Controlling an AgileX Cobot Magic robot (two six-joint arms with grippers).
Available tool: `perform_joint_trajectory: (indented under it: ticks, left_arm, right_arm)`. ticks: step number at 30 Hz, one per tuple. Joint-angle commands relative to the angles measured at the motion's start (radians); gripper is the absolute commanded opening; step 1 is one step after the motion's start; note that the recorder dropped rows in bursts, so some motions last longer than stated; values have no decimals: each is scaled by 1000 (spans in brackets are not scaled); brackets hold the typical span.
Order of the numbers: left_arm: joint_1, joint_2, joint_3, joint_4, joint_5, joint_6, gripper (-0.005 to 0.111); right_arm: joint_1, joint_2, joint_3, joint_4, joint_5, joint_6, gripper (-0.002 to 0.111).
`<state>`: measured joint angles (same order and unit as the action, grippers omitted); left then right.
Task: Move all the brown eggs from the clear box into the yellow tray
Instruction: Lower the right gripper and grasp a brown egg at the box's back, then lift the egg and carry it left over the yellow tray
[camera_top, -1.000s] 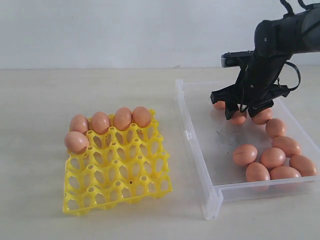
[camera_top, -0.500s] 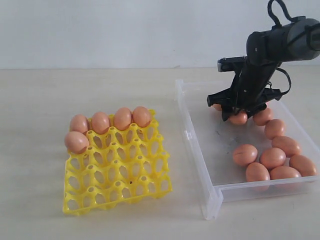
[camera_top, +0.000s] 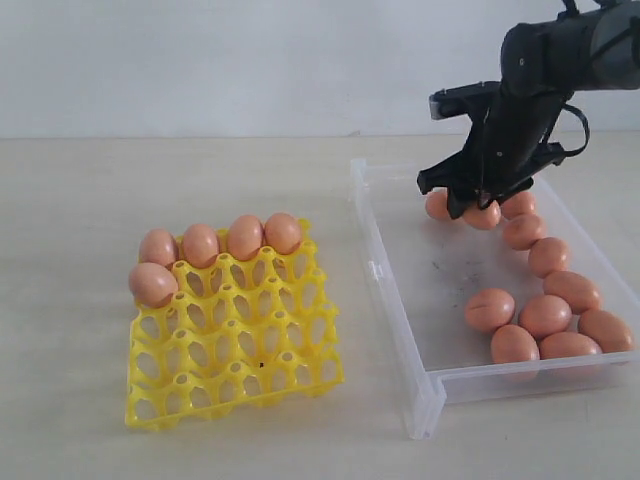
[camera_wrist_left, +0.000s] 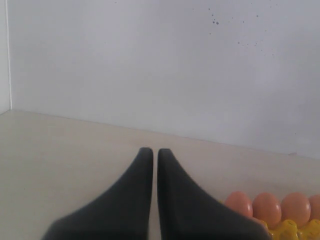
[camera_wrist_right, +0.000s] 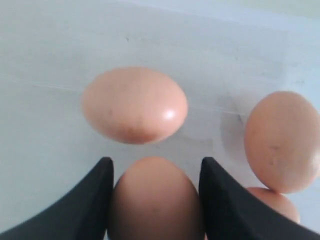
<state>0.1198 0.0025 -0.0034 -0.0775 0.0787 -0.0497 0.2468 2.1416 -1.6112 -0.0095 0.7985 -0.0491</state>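
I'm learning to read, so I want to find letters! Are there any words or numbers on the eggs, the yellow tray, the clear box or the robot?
None: no word, number or sign can be read in any view. The brown eggs, the yellow tray, the clear box and the right gripper are all plain. The dark marks on the box floor are scuffs, not letters.
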Motion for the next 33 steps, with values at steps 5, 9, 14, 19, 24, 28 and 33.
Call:
perform_joint_trajectory:
  ticks: [5,9,14,19,24,28,33]
  left_arm:
    - [-2,-2,3,-9,-3,-9,4]
    - [-2,-2,3,-9,0,-9,4]
    - [-2,-2,3,-9,0,-9,4]
    - [-2,-2,3,-9,0,-9,4]
    - [-2,-2,3,-9,-2,-9,4]
    - [-2,-2,3,-9,-2,-9,4]
    - [-2,-2,3,-9,-2,-9,4]
  right_arm:
    - [-5,-141,92,331,-165,-280,0]
    - [4,-232,230,433,-324,-377,0]
    - [67,-307,391,638,-546,-585,0]
    - [202,-315,455,715,-719,-699,0]
    - [340,-315,465,715,-885,-700,0]
    - [435,-315,465,707,-997,-676,0]
    - [496,-315,465,602,-1076,-530,0]
